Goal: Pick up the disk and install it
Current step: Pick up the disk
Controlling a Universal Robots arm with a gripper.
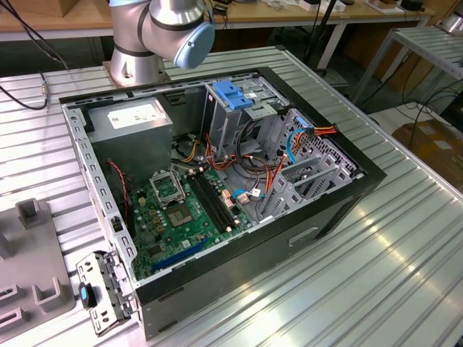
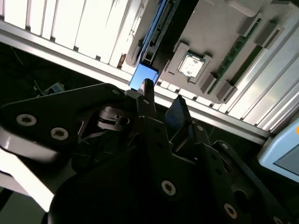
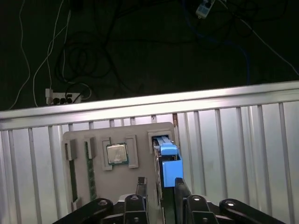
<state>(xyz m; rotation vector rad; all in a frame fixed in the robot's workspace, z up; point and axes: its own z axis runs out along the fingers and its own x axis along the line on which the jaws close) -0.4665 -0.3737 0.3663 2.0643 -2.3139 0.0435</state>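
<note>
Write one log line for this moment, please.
step: pick | gripper: open, at disk | disk: on edge in tray slot, not lifted | case: open, disk not installed

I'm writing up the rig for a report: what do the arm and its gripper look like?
In the exterior view, the arm has rounded silver-grey metal joints, one closed by a light blue cap. In the second wrist view, the gripper is matte black: two slim linkage fingers on broad flat plates, held with silver-headed screws.
</note>
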